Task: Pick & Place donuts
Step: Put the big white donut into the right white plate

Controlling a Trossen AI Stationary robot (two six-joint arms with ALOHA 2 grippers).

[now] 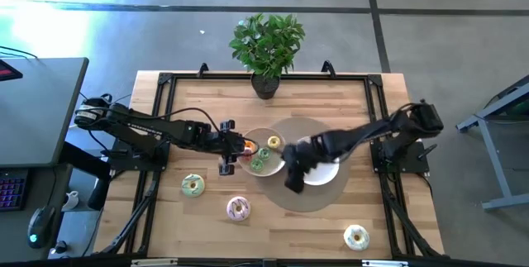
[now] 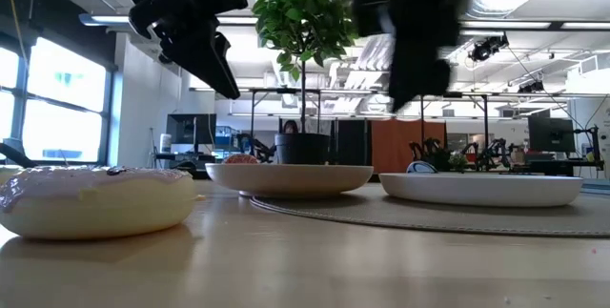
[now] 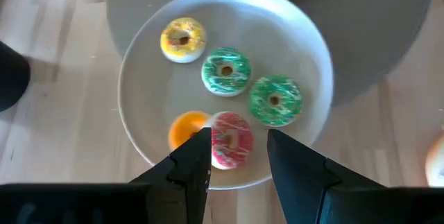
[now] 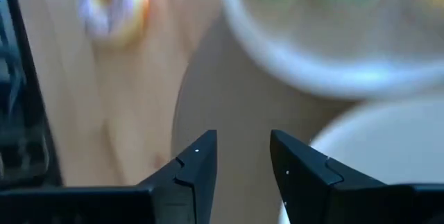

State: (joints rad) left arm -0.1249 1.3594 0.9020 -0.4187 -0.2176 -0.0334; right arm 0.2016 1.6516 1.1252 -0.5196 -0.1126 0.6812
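Five small iced ring donuts (image 3: 225,73), yellow, two green, orange and pink, lie flat together; three paler ones (image 1: 238,208) lie apart.

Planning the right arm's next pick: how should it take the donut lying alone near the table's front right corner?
Come straight down over the donut and close across its outer rim. It lies flat and alone, so the right gripper, open now, likely meets nothing else.

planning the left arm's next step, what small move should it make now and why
Probably lift the left hand clear of the plate: its fingers stand open, and the pink donut already lies on the plate beside the orange donut.
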